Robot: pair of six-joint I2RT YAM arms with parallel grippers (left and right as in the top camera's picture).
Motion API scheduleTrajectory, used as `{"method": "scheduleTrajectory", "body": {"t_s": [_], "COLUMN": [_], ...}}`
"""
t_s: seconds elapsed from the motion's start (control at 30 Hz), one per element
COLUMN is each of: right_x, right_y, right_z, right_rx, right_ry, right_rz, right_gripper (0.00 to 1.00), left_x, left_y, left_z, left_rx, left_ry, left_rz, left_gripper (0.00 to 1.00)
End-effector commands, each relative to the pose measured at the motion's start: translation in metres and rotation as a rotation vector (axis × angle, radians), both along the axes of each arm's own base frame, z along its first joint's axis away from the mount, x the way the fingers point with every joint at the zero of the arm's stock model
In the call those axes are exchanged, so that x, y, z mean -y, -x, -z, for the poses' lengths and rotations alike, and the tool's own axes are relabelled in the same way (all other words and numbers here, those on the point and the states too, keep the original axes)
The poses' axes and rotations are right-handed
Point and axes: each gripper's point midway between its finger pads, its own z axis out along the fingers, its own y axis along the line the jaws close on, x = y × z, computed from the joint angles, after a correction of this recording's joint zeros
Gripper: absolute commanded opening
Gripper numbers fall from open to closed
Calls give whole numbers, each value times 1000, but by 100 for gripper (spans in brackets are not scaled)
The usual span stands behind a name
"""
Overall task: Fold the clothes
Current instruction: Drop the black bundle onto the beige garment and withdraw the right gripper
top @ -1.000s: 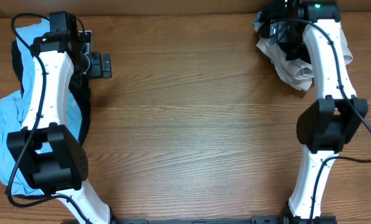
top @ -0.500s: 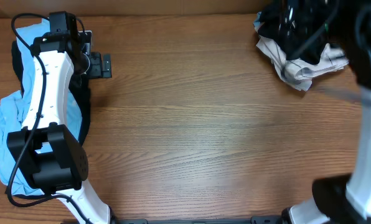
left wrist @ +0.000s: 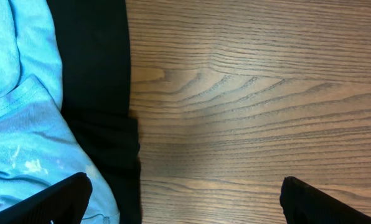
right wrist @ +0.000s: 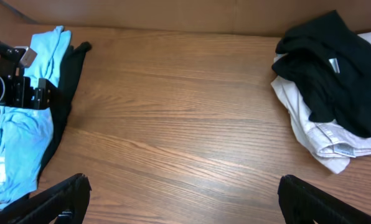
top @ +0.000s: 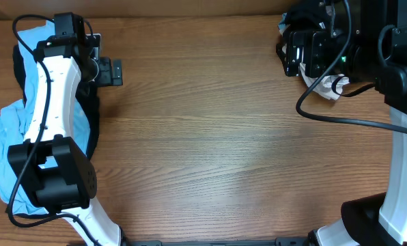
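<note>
A crumpled black T-shirt with a small white neck label lies at the table's far right corner, on top of beige-white trousers. In the overhead view my raised right arm hides most of this pile; a scrap of white cloth shows. My right gripper hangs open high over bare wood, left of the pile, holding nothing. My left gripper is open low over the table. One of its fingers sits over the light blue shirt.
A light blue shirt is spread along the left edge over a black garment. The wooden table runs between the two piles. A brown wall borders the far edge.
The right arm has lifted off the pile at the far right and swung up towards the camera, now covering it from above. The left arm has not moved.
</note>
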Motion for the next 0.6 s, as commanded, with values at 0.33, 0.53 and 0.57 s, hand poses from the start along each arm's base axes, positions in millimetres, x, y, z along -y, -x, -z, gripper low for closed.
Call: {"method": "scheduleTrajectory", "body": {"t_s": [0.33, 0.53, 0.57], "right_x": [4, 9, 11], "right_y": [2, 14, 17], "right_z": [-21, -6, -1], "right_rx": [141, 234, 257], "right_ry": [13, -13, -17], "right_rz": [31, 38, 44], "right_gripper": [100, 100, 100], "left_x": [1, 1, 1], "left_y": [-5, -5, -5], "left_z": [-2, -2, -2], "left_rx": [13, 13, 13], "left_ry": [7, 7, 7], "left_rz": [14, 14, 14], "left_gripper": [100, 100, 100]}}
